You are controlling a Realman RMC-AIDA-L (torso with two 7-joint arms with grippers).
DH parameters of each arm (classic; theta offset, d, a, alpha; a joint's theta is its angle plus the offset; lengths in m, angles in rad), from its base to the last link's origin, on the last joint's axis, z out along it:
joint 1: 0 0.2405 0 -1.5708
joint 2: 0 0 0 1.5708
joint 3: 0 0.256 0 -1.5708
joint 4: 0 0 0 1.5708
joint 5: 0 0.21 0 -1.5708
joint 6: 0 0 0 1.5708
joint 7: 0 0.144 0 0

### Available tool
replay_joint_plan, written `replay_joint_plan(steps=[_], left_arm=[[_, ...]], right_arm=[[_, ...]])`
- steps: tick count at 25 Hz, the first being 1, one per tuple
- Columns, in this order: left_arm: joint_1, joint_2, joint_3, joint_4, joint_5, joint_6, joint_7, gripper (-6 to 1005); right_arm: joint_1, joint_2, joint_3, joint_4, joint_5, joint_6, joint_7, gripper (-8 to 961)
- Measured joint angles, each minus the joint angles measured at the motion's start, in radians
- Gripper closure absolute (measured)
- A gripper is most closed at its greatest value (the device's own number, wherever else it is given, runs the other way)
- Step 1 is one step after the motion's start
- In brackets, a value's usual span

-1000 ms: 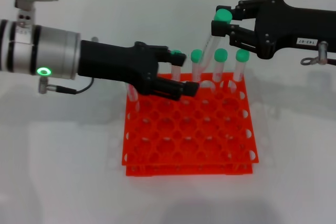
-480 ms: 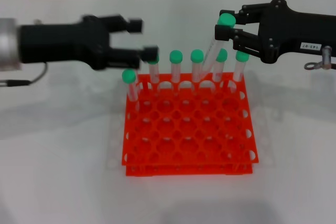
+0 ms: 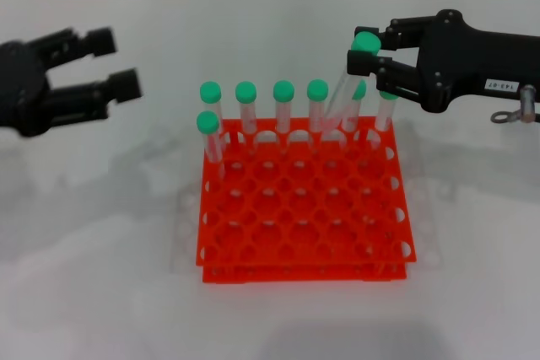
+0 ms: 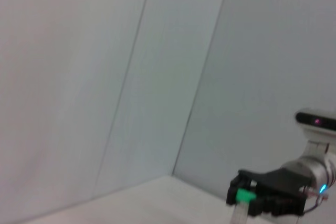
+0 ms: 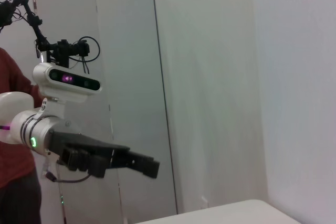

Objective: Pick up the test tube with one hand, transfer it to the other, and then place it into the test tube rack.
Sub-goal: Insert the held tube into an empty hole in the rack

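Note:
The test tube (image 3: pixel 341 97), clear with a green cap, hangs tilted over the back row of the orange-red test tube rack (image 3: pixel 304 233), its lower end in the air above the back holes. My right gripper (image 3: pixel 364 48), the labelled one, is shut on its cap. The left wrist view shows this gripper (image 4: pixel 251 202) far off with the green cap (image 4: pixel 242 196) in it. My left gripper (image 3: pixel 116 62) is open and holds nothing, well to the left of the rack and above the table. It also shows in the right wrist view, where the left gripper (image 5: pixel 147 165) points sideways.
Several other green-capped tubes stand upright in the rack's back row (image 3: pixel 283 107), and one more (image 3: pixel 208 134) stands in the second row at the left. The rack sits on a white table (image 3: pixel 93 233).
My left gripper has pulled back from over the rack to the far left, open. The right gripper has kept hold of the tube and shifted it slightly lower and more upright.

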Motion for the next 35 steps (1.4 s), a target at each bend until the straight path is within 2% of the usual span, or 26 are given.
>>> replay_joint_plan(steps=[2,6,9,12,16,17,23,35], left_arm=[[0.039,0.007,-0.001,0.033,0.032,0.004,-0.028,115],[0.056,0.014,-0.001,0.047,0.07,0.005,-0.044,116],[0.07,0.024,-0.002,0.048,0.161,0.007,-0.053,116],[0.079,0.021,-0.002,0.041,0.258,0.007,-0.033,116],[0.079,0.016,-0.002,0.037,0.313,0.007,-0.017,116],[0.074,0.007,-0.001,0.026,0.385,0.007,0.014,116],[0.071,0.006,0.001,0.011,0.438,0.003,0.047,116],[0.07,0.013,-0.001,0.007,0.454,0.002,0.098,116]], right_arm=[[0.0,0.0,-0.005,0.002,0.0,0.0,0.0,687],[-0.002,0.002,-0.01,0.009,0.001,0.0,0.001,688],[-0.007,0.003,-0.025,0.011,0.002,0.002,0.001,688],[-0.003,0.003,-0.038,0.015,0.003,0.008,0.001,688],[0.001,0.003,-0.051,0.015,0.012,0.011,0.001,688],[0.003,0.003,-0.057,0.015,0.013,0.015,0.001,688],[0.013,0.004,-0.13,0.016,0.038,0.078,0.003,688],[0.065,0.006,-0.267,0.023,0.09,0.217,0.011,688]])
